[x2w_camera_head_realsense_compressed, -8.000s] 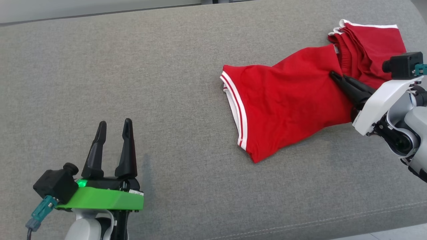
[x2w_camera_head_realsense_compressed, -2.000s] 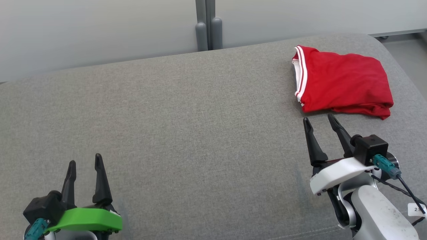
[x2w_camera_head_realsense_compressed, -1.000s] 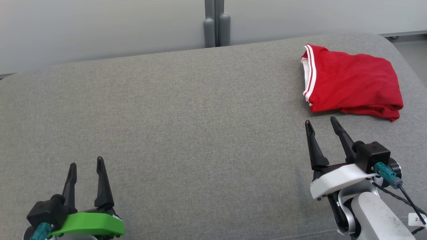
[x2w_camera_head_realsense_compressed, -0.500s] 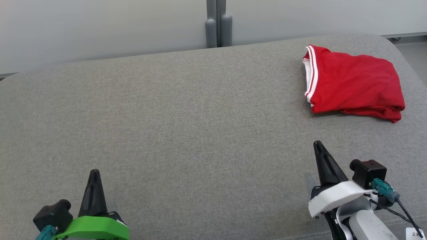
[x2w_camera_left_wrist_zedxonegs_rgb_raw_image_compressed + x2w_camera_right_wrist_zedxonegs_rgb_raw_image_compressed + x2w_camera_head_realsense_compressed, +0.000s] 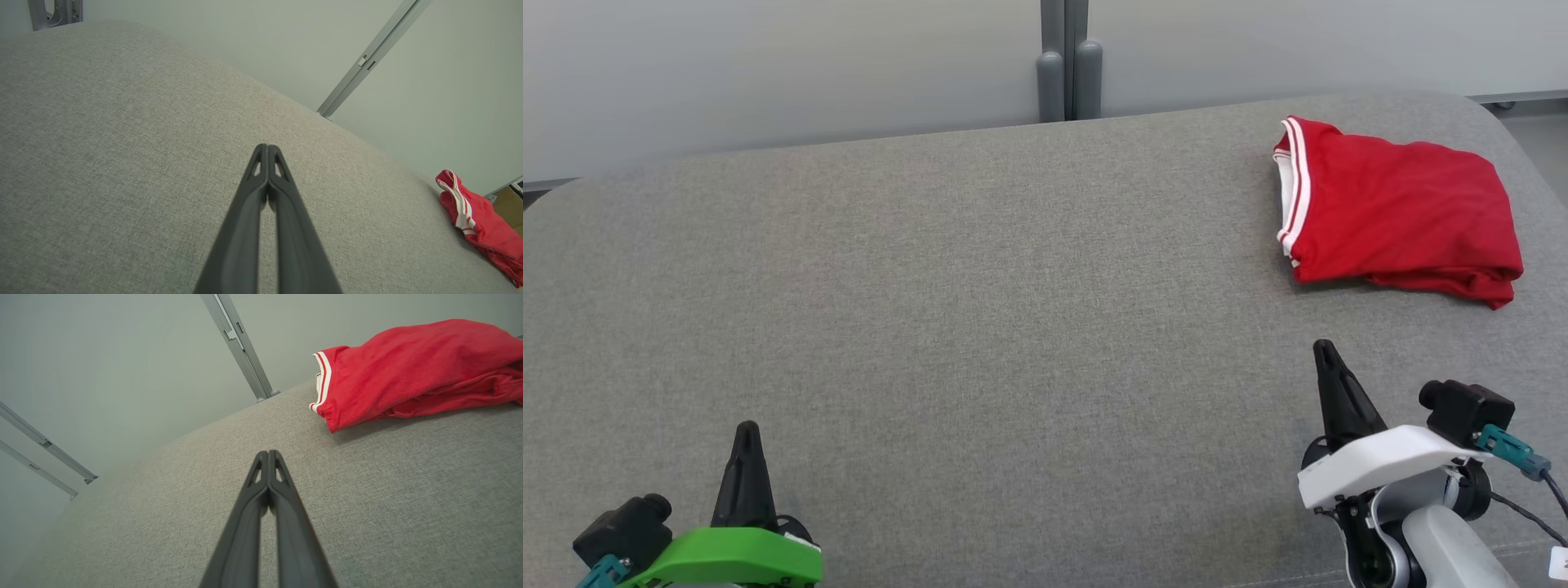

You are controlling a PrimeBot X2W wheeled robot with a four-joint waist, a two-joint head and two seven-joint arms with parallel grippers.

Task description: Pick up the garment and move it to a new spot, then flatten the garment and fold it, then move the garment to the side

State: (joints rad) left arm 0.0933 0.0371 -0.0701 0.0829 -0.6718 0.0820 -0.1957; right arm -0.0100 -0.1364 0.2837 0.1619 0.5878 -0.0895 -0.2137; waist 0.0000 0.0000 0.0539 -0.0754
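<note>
Your garment (image 5: 1401, 212) lay folded at the far right of the grey worktop (image 5: 1013, 286), w/ nothing between it & the right pincer (image 5: 1325, 351), which sat near but not touching. Two grey posts (image 5: 1068, 73) stood behind the far edge. The left pincer (image 5: 747, 433) was well away. Both had fingers pressed together; a sec earlier they stood apart. Garment's long axis ran left-right, striped hem facing left.

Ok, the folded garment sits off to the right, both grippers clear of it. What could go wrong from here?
1. The red garment lies near the rounded far right corner of the gray cushion; a nudge might slide it off.
2. Its near right edge looks bunched, so the fold may loosen.
3. The left gripper and right gripper are both shut; any re-grasp needs them opened first.
</note>
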